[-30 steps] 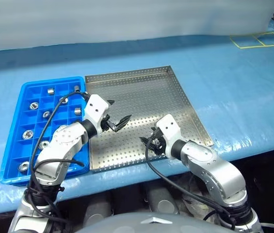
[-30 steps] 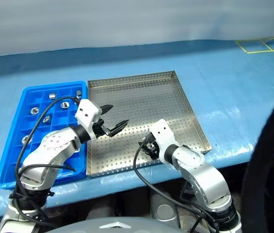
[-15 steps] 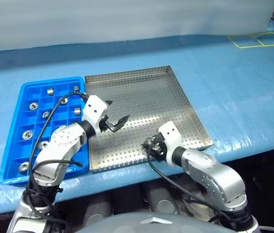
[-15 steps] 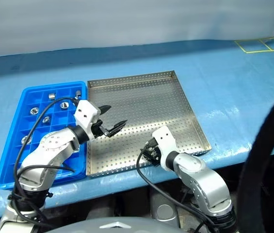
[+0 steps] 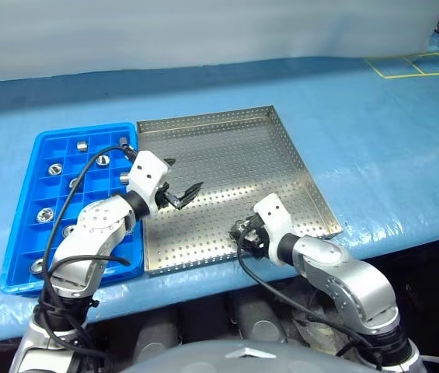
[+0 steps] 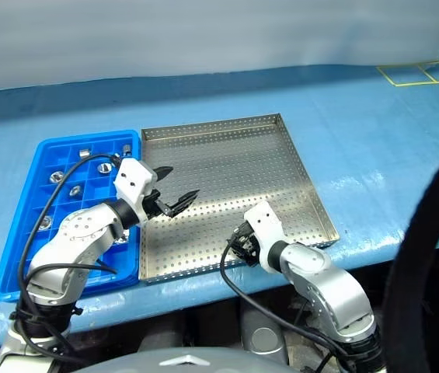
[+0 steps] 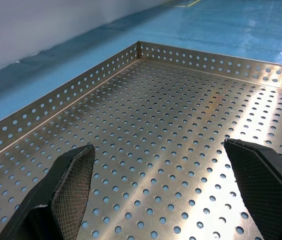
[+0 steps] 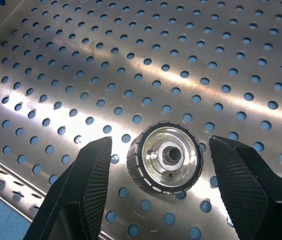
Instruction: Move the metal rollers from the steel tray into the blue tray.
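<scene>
One metal roller (image 8: 164, 157) lies on the steel tray (image 5: 235, 148) near its front rim, between the open fingers of the right claw (image 8: 163, 190), which has drawn back toward that rim. Other rollers (image 5: 45, 215) sit left of the steel tray, in the blue tray (image 5: 19, 225). The left claw (image 5: 182, 184) hovers spread over the steel tray's left side.

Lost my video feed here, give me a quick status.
Right gripper open, straddling one metal roller on steel tray, not gripped. Left gripper open, empty, over tray. Other rollers sit in blue tray. Nothing in the way.
</scene>
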`<state>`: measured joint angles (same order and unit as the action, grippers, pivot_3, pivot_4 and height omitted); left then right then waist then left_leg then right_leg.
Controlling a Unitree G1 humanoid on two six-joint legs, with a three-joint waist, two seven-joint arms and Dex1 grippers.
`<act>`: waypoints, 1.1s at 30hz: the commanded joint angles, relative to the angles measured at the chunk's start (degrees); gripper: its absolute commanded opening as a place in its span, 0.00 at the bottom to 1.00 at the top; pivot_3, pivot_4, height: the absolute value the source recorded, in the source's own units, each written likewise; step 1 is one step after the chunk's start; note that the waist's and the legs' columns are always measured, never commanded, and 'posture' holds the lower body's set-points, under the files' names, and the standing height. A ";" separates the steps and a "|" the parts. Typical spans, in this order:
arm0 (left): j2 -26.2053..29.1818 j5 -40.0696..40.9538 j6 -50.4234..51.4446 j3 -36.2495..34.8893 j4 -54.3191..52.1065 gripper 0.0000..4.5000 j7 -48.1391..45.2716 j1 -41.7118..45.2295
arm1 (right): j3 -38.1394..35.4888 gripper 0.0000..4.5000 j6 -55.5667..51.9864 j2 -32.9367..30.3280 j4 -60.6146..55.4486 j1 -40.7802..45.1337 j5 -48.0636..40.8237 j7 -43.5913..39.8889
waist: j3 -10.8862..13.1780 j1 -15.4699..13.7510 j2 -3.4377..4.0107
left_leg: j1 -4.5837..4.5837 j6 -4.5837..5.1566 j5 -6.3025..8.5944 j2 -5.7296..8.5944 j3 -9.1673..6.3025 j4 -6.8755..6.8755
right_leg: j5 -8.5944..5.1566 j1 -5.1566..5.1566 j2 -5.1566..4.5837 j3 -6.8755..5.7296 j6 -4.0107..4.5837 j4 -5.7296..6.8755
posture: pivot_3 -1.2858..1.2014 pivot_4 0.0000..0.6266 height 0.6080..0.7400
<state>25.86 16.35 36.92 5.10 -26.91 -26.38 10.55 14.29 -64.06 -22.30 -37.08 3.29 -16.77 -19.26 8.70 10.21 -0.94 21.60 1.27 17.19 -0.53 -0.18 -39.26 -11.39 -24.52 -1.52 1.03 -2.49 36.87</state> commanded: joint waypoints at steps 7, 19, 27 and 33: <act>-0.44 -0.24 -1.41 -1.63 -2.14 1.00 0.87 -0.92 | 0.65 0.39 -0.68 -0.50 3.45 2.37 0.47 0.10 | -0.05 -0.36 -0.07 | 0.00 0.00 0.00 0.00 -0.01 0.00 | 0.01 0.00 0.00 0.00 0.01 0.00 | 0.43 0.24 1.00; -0.10 -0.01 -1.13 -2.84 -2.70 1.00 1.33 -0.93 | -0.91 0.39 1.80 1.47 2.91 4.36 0.59 0.95 | -0.05 -0.29 -0.07 | -0.01 0.03 -0.02 -0.01 0.04 -0.09 | 0.06 0.01 0.01 0.05 -0.11 0.02 | 0.43 0.24 1.00; 1.04 0.24 1.53 -13.26 -5.68 1.00 5.60 -6.02 | 0.42 0.39 5.37 8.44 0.51 14.80 -2.75 -1.35 | -0.01 -0.13 -0.02 | 0.01 0.03 -0.02 -0.05 0.08 -0.04 | 0.12 -0.10 0.05 0.15 -0.05 0.06 | 0.44 0.24 1.00; 3.17 1.04 4.20 -22.25 -11.55 1.00 6.79 -13.62 | 8.11 0.39 9.70 14.11 6.46 24.51 -4.11 -6.55 | -0.01 -1.10 -0.02 | 0.02 0.07 0.01 -0.03 0.05 0.03 | 0.17 -0.11 -0.03 0.09 0.07 0.00 | 0.48 0.24 1.00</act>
<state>28.31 16.65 40.80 -14.11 -34.22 -19.92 -1.97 20.58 -56.56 -9.18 -31.04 26.19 -19.69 -24.08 8.70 9.11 -0.96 21.63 1.35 17.21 -0.55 -0.14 -39.21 -11.22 -24.63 -1.60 1.11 -2.41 36.87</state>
